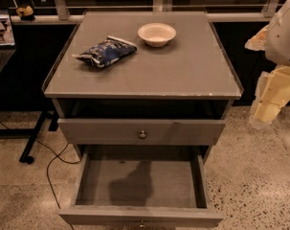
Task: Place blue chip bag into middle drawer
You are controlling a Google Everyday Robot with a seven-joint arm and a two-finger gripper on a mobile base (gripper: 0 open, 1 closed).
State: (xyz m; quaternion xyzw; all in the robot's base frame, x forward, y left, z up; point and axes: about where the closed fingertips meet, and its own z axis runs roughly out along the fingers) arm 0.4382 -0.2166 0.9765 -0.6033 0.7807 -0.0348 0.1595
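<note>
Though the middle drawer (pixel 173 176) is already open, chip bag (pixel 106 52) lies on surface (pixel 183 71), ungrasped; hand (pixel 269 107) off right, well apart, gripper open.

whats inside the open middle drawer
Only bare grey floor and a shadow show in the middle drawer; the top drawer covers its back. The blue chip bag lies on the cabinet, gripper at right.

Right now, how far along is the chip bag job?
Done: the middle drawer is pulled open. In hand: nothing; the gripper hangs right of the cabinet, away from the blue chip bag. Left: that bag lies on the cabinet top beside the white bowl, so picking it up and putting it in the drawer remain.
</note>
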